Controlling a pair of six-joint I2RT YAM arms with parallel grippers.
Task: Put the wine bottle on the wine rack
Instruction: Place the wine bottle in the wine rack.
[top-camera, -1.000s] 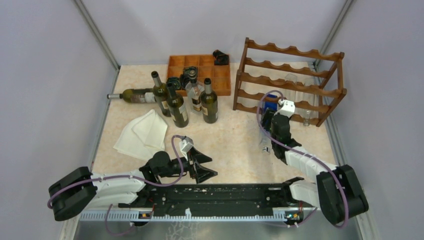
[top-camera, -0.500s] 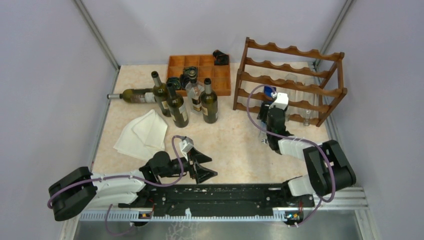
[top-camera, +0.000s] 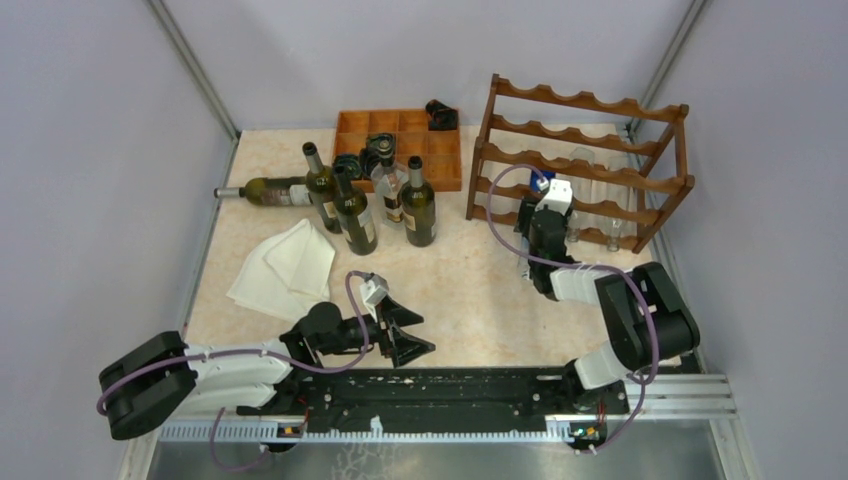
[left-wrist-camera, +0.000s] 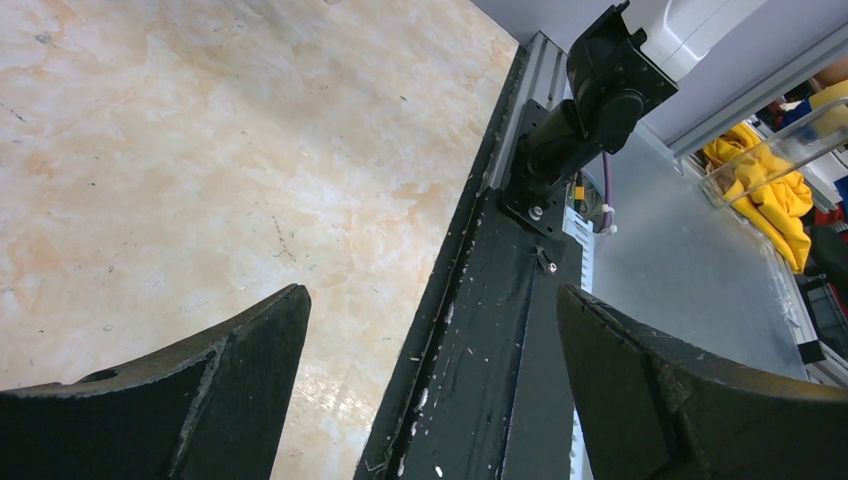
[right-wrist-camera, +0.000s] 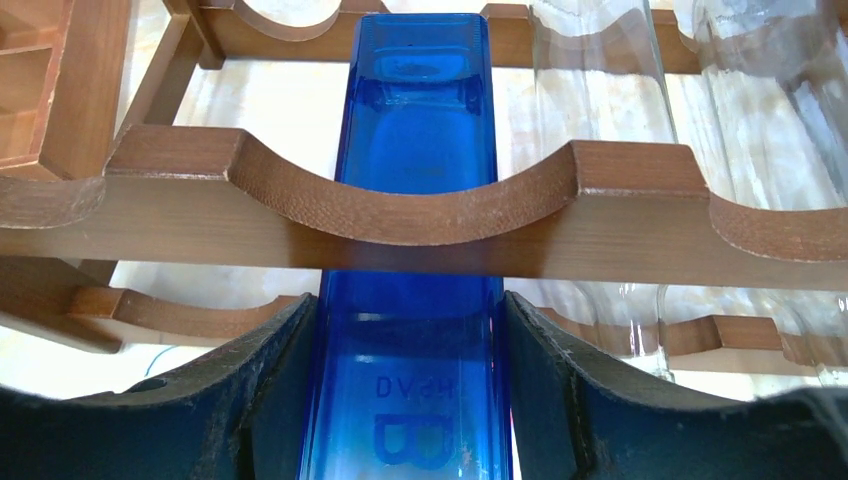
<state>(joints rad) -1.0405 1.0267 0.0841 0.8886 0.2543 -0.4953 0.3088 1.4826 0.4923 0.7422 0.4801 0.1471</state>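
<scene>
1. The wine bottle (right-wrist-camera: 415, 250) is clear cobalt-blue glass with flat sides and squared corners. Dark lettering, including a large "B", shows reversed through its wall near the fingers.
2. The right gripper (right-wrist-camera: 412, 390) clamps this bottle, one black finger (right-wrist-camera: 270, 390) pressed against each flat side, the jaws spread only as wide as the bottle.
3. The bottle reaches into the wine rack (top-camera: 590, 170). In the right wrist view a reddish-brown scalloped rail crosses in front of it, with the bottle lined up in one curved notch and its far end nearing the next rail.
4. In the top view only a small blue patch shows at the rack's left front. It seems to sit in a lower tier, though that is hard to judge there.
5. Clear glass bottles (right-wrist-camera: 600, 80) lie in the rack just beside the blue one.
6. The left gripper (left-wrist-camera: 432, 300) is spread wide and holds nothing, low over the marbled table (left-wrist-camera: 200, 150) at its near edge.
7. Dark green bottles (top-camera: 350, 210) stand well apart, near a white cloth (top-camera: 285, 262).
</scene>
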